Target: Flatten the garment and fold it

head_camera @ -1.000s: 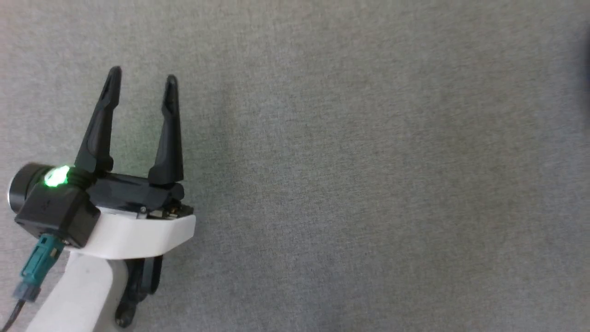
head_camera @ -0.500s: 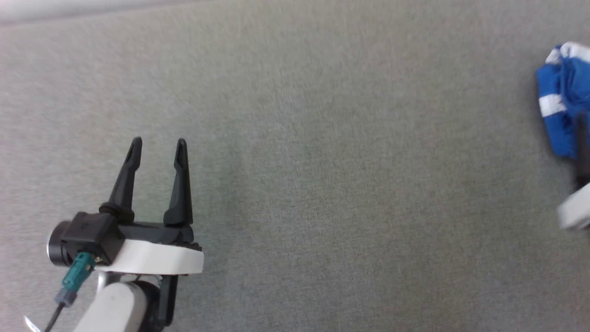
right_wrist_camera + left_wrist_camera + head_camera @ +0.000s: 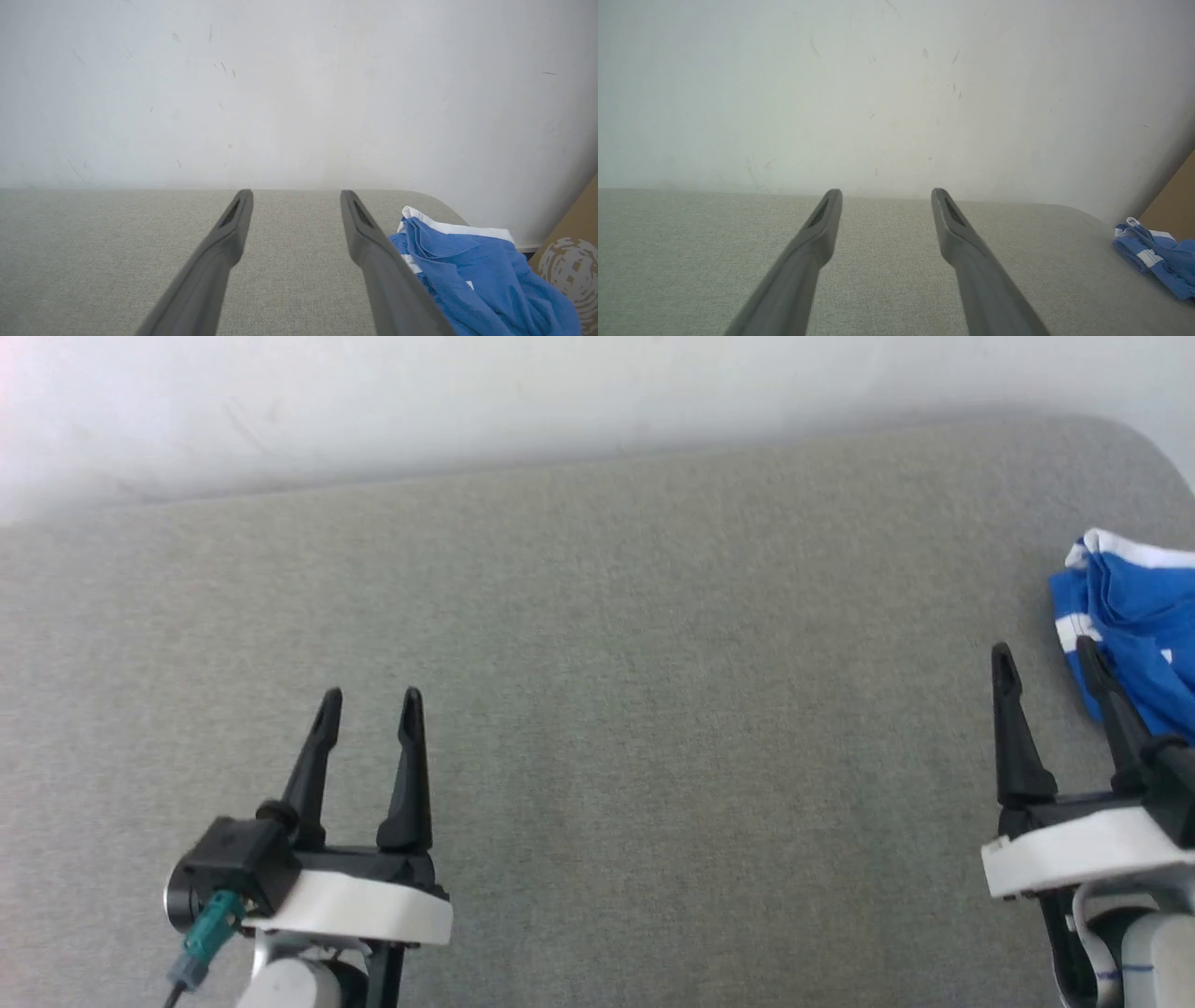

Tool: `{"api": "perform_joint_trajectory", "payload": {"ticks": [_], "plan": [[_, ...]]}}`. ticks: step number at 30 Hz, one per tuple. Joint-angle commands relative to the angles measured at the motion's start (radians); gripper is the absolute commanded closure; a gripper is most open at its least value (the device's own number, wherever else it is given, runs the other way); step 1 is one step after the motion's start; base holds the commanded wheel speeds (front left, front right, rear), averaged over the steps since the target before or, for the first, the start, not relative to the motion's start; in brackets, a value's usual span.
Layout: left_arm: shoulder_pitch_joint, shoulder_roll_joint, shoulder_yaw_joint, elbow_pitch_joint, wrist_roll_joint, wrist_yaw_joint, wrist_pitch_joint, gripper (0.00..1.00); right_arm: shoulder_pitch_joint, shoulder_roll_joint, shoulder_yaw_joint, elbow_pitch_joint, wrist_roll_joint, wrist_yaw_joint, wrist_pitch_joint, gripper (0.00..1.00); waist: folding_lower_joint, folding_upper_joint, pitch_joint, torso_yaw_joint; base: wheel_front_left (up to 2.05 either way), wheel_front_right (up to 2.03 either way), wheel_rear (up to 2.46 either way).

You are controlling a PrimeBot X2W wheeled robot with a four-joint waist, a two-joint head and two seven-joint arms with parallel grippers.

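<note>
Right wrist view: crumpled garment (image 3: pixel 481 284); cardboard (image 3: pixel 586 210) print illegible.

Head camera panned; right end effector (image 3: pixel 1043 649), garment (image 3: pixel 1134 616) now framed.

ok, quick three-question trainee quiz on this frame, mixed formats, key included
1. True or false: the soft royal-blue shorts with white trim lie spread flat at the centre of the grey fabric tabletop.
2. Which dark two-fingered gripper is nearer the shorts? A: left gripper. B: right gripper.
3. Fill in: both grippers are ___.
Key: 1 false, they are bunched at the tabletop's right edge. 2 B. 3 open.
</note>
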Motion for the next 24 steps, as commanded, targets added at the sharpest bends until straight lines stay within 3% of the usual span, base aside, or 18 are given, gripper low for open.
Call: {"api": "perform_joint_trajectory", "payload": {"ticks": [1, 10, 24], "plan": [[0.016, -0.006, 0.007, 0.006, 0.008, -0.007, -0.005, 0.0, 0.015, 0.003, -0.003, -0.002, -0.002, -0.002, -0.013, 0.0, 0.0003, 0.0, -0.039, 0.034, 0.0, 0.0, 0.0], [0.069, -0.07, 0.08, 0.068, 0.094, -0.058, -0.005, 0.0, 0.059, 0.004, -0.01, 0.119, -0.042, -0.002, -0.113, 0.0, 0.0003, 0.0, -0.062, 0.053, 0.0, 0.0, 0.0], [0.123, -0.17, 0.175, 0.124, 0.172, -0.152, -0.005, 0.0, 0.052, 0.004, 0.015, 0.245, -0.028, -0.002, -0.16, 0.0, 0.0003, 0.0, -0.096, 0.057, 0.0, 0.0, 0.0]]}}
